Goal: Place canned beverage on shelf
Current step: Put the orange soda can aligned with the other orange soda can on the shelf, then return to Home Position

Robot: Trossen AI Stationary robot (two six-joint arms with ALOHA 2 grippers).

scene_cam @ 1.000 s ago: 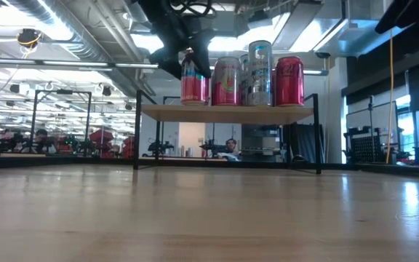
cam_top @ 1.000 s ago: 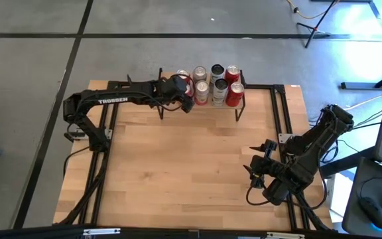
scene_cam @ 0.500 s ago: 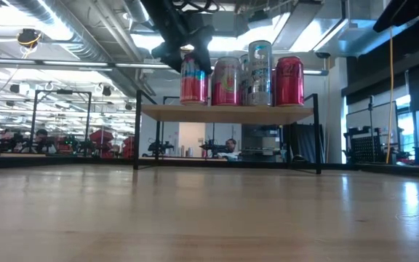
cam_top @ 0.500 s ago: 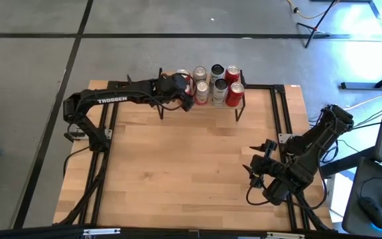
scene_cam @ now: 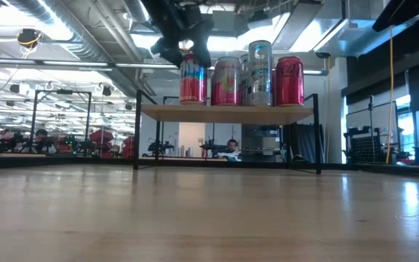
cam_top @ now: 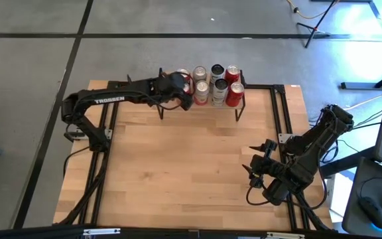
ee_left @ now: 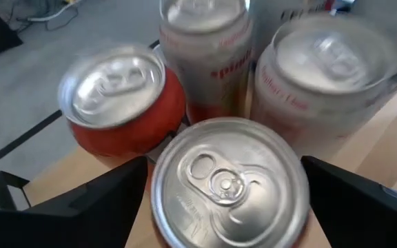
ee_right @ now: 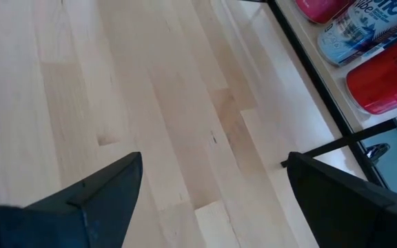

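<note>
The shelf [scene_cam: 228, 114] stands at the table's far edge, also seen from above [cam_top: 239, 106], with several cans upright on its plank. My left gripper [scene_cam: 184, 49] is open just above the shelf's left end. Its two fingers stand on either side of the top of a pink can with a silver lid [ee_left: 229, 182], apart from it. That can [scene_cam: 193, 81] stands on its base on the plank, next to another pink can [scene_cam: 226, 80]. My right gripper [cam_top: 254, 167] is open and empty over the table's near right part, and it also shows in the right wrist view [ee_right: 212, 200].
A red can [ee_left: 119, 103] and two pale cans [ee_left: 205, 48] stand close behind the one under my left gripper. A red can [scene_cam: 289, 80] marks the shelf's right end. The wooden tabletop [cam_top: 191, 166] lies bare between the shelf and my right arm.
My left gripper has gone up from around the upper part of the leftmost can to just above its lid. The can has stayed upright on the shelf.
</note>
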